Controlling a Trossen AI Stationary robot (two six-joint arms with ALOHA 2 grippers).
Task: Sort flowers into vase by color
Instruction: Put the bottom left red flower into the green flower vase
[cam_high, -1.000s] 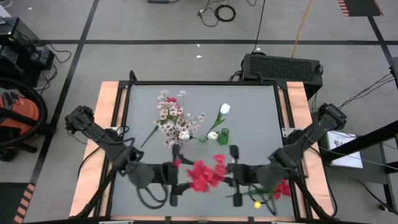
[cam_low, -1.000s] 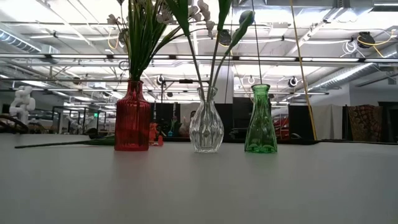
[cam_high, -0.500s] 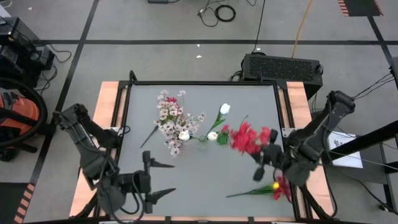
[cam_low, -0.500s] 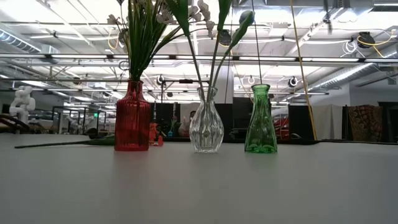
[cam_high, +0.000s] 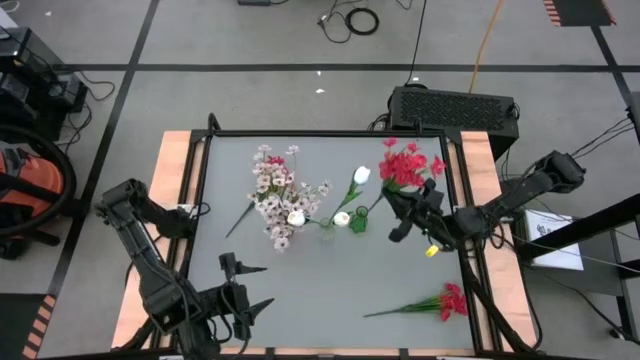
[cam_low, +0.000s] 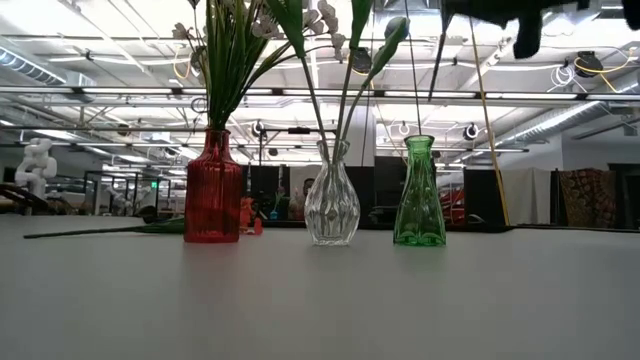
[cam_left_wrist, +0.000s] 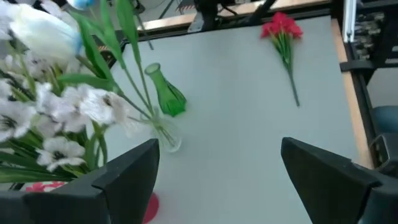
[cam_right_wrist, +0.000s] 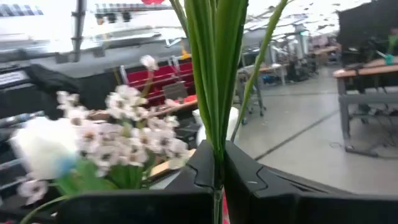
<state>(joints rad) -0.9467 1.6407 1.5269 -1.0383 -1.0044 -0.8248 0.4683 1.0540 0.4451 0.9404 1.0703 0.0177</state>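
Observation:
My right gripper (cam_high: 404, 213) is shut on a bunch of red flowers (cam_high: 405, 165), held high just right of the green vase (cam_high: 358, 219); the blooms point toward the far edge. The red vase (cam_low: 212, 190) carries pinkish-white blossoms (cam_high: 278, 190). The clear vase (cam_low: 332, 203) holds white tulip buds (cam_high: 361, 175). The green vase (cam_low: 419, 195) stands beside it. A second red sprig (cam_high: 443, 301) lies flat near the table's right near corner. My left gripper (cam_high: 246, 290) hangs open over the near left part of the table. My right gripper pinches the red bunch's green stems (cam_right_wrist: 215, 163) between its two fingers, several stems together, below the blooms. The bunch is lifted clear of the table, with the blooms (cam_high: 405, 165) beyond the fingers and a stem end (cam_low: 437, 58) hanging down above the vases.
A loose green stem (cam_high: 238, 218) lies on the table left of the red vase. The three vases stand in a row mid-table. Wooden rails (cam_high: 177, 190) border the grey table on left and right. Open table surface lies along the near edge (cam_high: 330, 320).
The right gripper has carried the red bunch from the near middle of the table to the right, then toward the far edge, beside the green vase. The bunch has turned so its blooms point far. The left arm has drawn back toward the near left corner.

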